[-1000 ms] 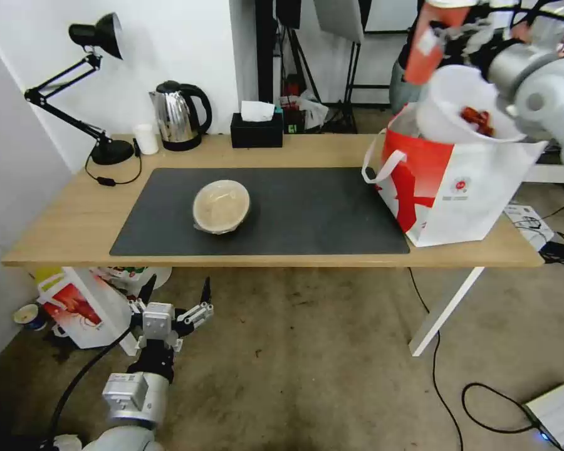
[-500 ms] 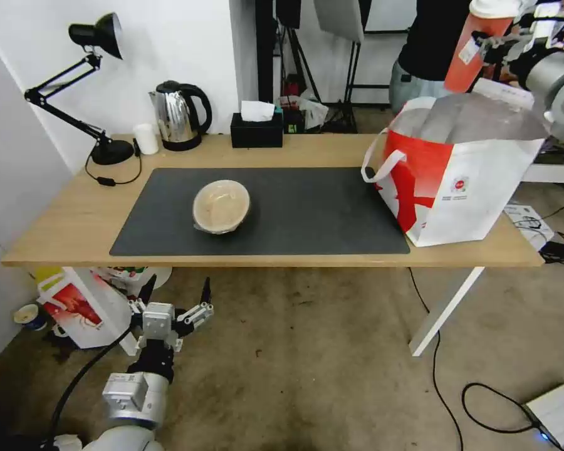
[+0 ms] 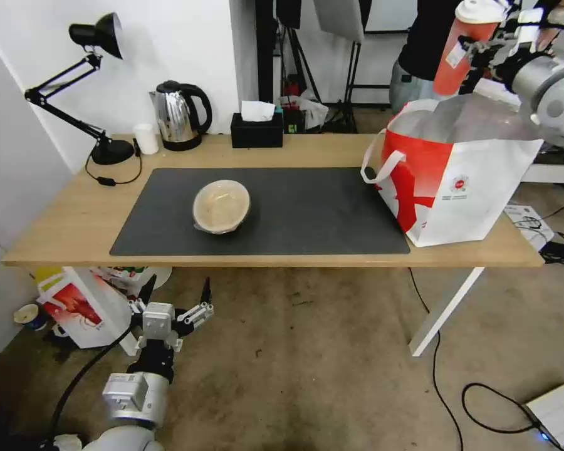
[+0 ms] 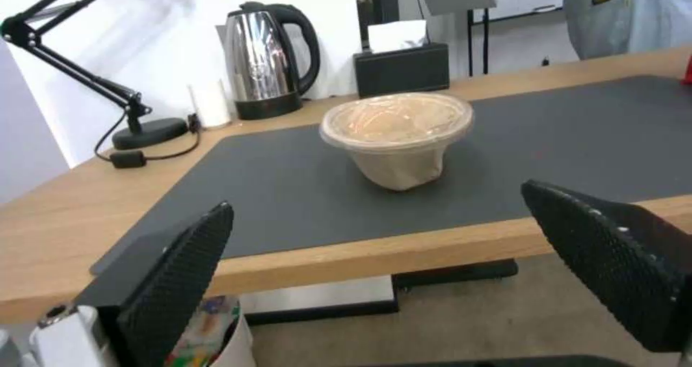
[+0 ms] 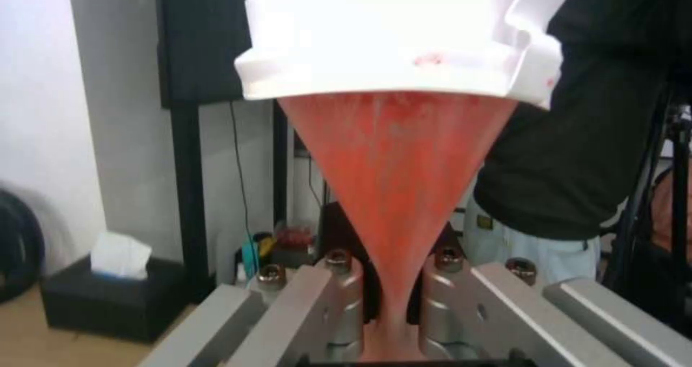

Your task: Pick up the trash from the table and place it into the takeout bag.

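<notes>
While the left tool (image 3: pixel 175 305) hangs low in front of the worktop (image 3: pixel 62 219) with its jaws spread and nothing in them, the shallow tan bowl (image 3: pixel 221 205) sits on the dark mat (image 3: pixel 307 213), well above and beyond it. Over on the right, the right tool (image 3: pixel 482 47) grips the red paper cup (image 3: pixel 460 47) tilted just above the takeout bag (image 3: pixel 464 181), apparently poised to drop it in.

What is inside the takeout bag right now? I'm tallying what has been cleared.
From the head view, the takeout bag shows a large translucent plastic tub at its open mouth. Its walls hide anything lower down, so other contents cannot be confirmed.
</notes>
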Tool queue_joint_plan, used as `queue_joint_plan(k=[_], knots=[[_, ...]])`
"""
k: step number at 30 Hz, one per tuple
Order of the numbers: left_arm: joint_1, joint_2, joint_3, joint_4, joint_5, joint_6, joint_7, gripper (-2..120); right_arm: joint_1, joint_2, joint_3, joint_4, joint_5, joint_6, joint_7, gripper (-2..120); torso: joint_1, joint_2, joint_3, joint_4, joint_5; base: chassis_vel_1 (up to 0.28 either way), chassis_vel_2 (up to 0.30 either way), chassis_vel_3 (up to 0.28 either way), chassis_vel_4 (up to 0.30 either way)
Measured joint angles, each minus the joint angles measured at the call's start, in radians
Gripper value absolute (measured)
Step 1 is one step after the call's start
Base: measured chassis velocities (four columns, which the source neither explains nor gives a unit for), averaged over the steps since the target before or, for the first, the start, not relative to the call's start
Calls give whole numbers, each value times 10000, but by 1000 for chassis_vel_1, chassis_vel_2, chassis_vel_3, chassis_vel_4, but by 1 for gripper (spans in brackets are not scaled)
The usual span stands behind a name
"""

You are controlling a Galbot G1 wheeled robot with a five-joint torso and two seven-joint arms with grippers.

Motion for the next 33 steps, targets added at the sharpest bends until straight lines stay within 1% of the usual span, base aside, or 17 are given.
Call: queue_joint_plan(k=[8,16,19,21,27,33], knots=[[0,0,0,0,0,0,0,100,-767,-297,424,431,-270,1,-31,3,0,0,0,-2,3,0,0,0,0],[0,0,0,0,0,0,0,100,-1346,-1049,771,1280,-301,4,-41,3,0,0,-1,-2,0,0,0,0,0],[0,0,0,0,0,0,0,100,-1515,-1175,906,1364,-302,5,-42,3,0,0,0,0,0,0,0,0,0],[0,0,0,0,0,0,0,100,-1738,-1280,1014,1433,-322,5,-45,3,0,0,0,-2,2,0,0,0,0],[0,0,0,0,0,0,0,100,-2193,-1398,1124,1492,-526,18,-46,3,0,0,0,-2,3,0,0,0,0],[0,0,0,0,0,0,0,100,-2380,-1335,1110,1303,-789,83,-36,3,0,0,0,-2,1,0,0,0,0]])
